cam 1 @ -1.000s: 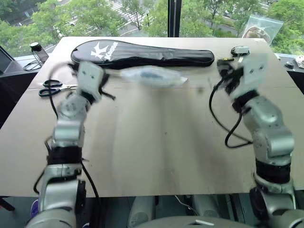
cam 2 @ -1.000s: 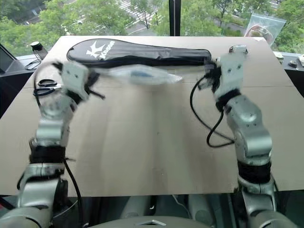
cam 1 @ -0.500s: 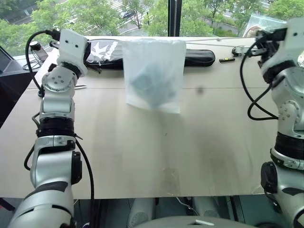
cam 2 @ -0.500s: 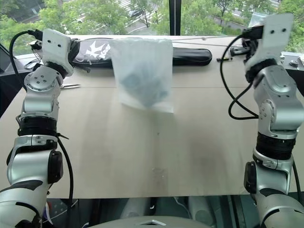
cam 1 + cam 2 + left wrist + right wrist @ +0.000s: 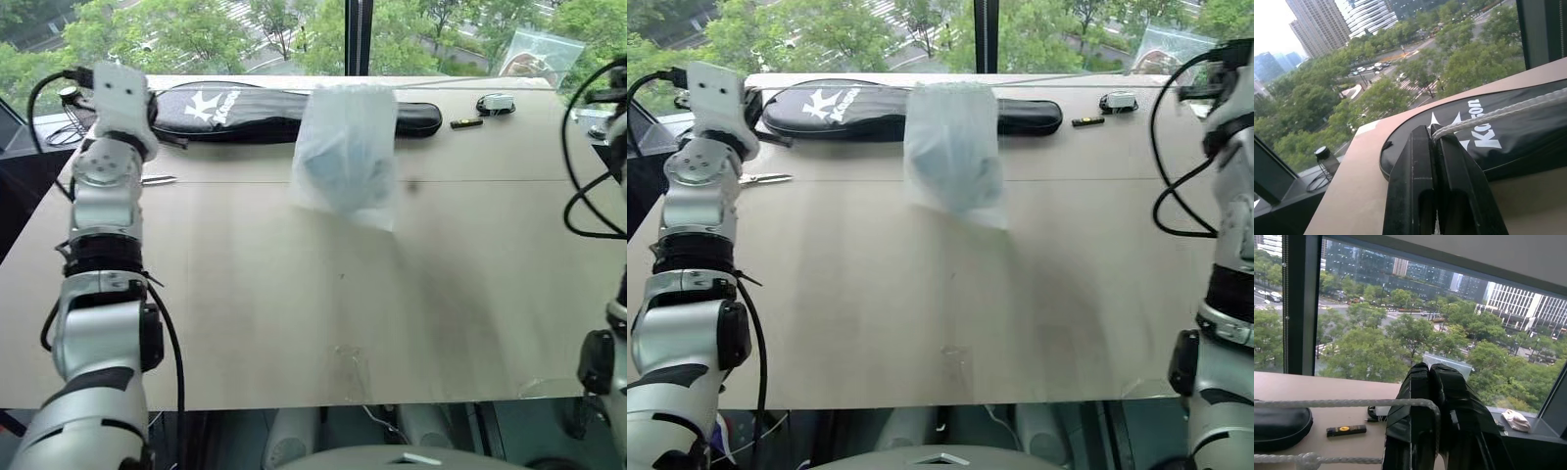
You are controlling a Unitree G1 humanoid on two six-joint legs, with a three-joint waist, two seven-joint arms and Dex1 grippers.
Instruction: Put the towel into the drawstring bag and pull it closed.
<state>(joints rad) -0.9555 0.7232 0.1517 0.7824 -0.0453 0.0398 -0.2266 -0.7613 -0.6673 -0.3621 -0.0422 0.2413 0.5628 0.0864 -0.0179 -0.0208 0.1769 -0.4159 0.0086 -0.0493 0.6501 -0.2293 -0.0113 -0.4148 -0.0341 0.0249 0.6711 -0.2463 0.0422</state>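
Compared with a second ago, you are now holding the drawstring bag [image 5: 345,157] higher off the table [image 5: 294,294], where earlier you were holding it lower in front of the racket case; both arms are spreading farther apart, and over the last half second the bag's mouth is bunching narrower.

Your left gripper [image 5: 1431,133] is clamping shut on a white cord [image 5: 1508,108], and your right gripper [image 5: 1429,369] is pinching shut on the other cord [image 5: 1327,403], which is looping around its fingers.

Beyond the bag, at 12 o'clock, the black racket case [image 5: 245,110] is lying along the far edge. Scissors [image 5: 764,178] are sitting at the bag's 9 o'clock, a small white device [image 5: 497,102] and a thin black-and-yellow item [image 5: 466,123] at its 2 o'clock, and a clear plastic bag [image 5: 537,54] farther off that way.

The bag is hanging with its long axis upright, mouth at 12 o'clock, bottom at 6, and the towel [image 5: 338,174] is showing bluish through the lower half.
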